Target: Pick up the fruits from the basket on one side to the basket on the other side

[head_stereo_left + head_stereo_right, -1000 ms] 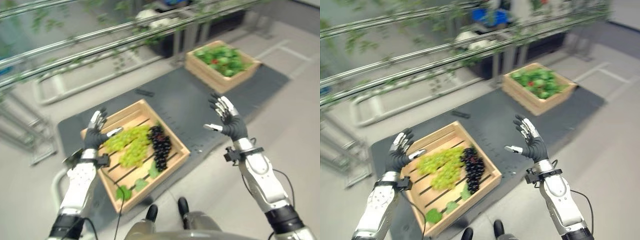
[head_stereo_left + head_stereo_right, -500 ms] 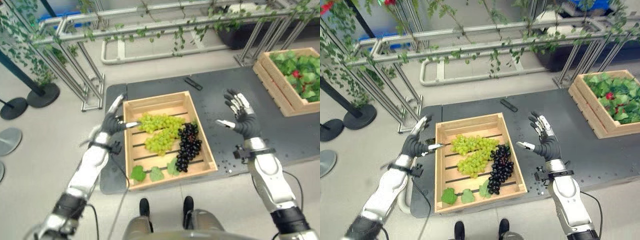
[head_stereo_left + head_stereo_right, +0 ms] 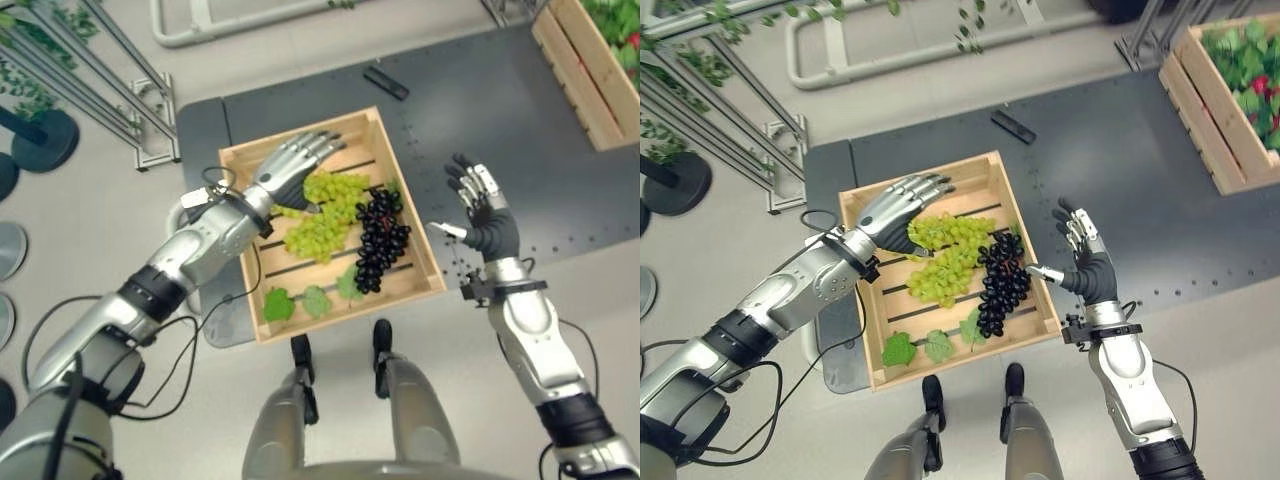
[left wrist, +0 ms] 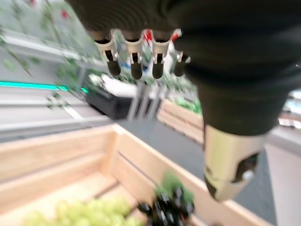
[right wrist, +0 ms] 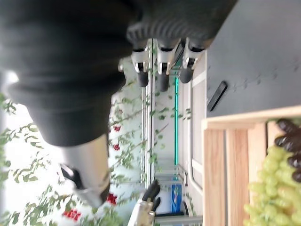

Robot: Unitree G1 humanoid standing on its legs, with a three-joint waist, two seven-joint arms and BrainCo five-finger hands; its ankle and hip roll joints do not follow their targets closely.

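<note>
The green grapes (image 3: 325, 215) lie in the near crate (image 3: 410, 215), with the black grapes (image 3: 380, 245) touching them on the right and a few leaves (image 3: 312, 300) at the near end. The step in hand looks like the reach for the first bunch. The left robot hand (image 3: 290, 170) hovers over the green grapes with straight, released fingers and holds nothing. Next it must probably lower and curl around the bunch. The right robot hand (image 3: 482, 212) waits beside the crate, fingers spread. The far crate (image 3: 1200, 100), the likely goal, stands well apart on the dark mat (image 3: 480, 110) and holds green leaves with something red.
</note>
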